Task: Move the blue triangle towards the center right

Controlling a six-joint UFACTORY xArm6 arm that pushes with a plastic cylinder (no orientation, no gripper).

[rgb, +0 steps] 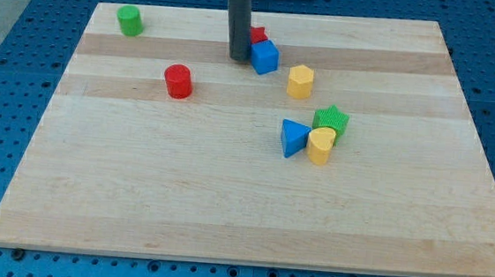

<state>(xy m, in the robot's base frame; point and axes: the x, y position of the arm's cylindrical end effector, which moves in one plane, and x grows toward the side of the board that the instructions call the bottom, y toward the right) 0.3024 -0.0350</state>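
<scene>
The rod stands near the view's top centre, my tip [238,58] resting on the worktop [224,207] just left of the blue cube [265,57], with a red block [258,35] partly hidden behind rod and cube. There is no claw on this arm, so nothing to call apart or together; it only pushes. The blue triangle [293,138] sits right of centre, well apart from my tip, touching a yellow heart [321,145] on its right, with a green block [331,120] just behind that pair. Judgement: the step in hand is the approach. To push well, the tip should travel down and come in on the triangle's left face, then drive it rightward. Risk: the yellow heart and green block lie right in the path, so a straight shove likely carries them along or turns the triangle; a slightly low contact may slip it past below them. The yellow hexagon [300,81] lies right of the line from tip to target, so no need to route around it. The red cylinder [178,81] and green cylinder [130,20] are well out of the way. No containers in view; nothing holds anything.
</scene>
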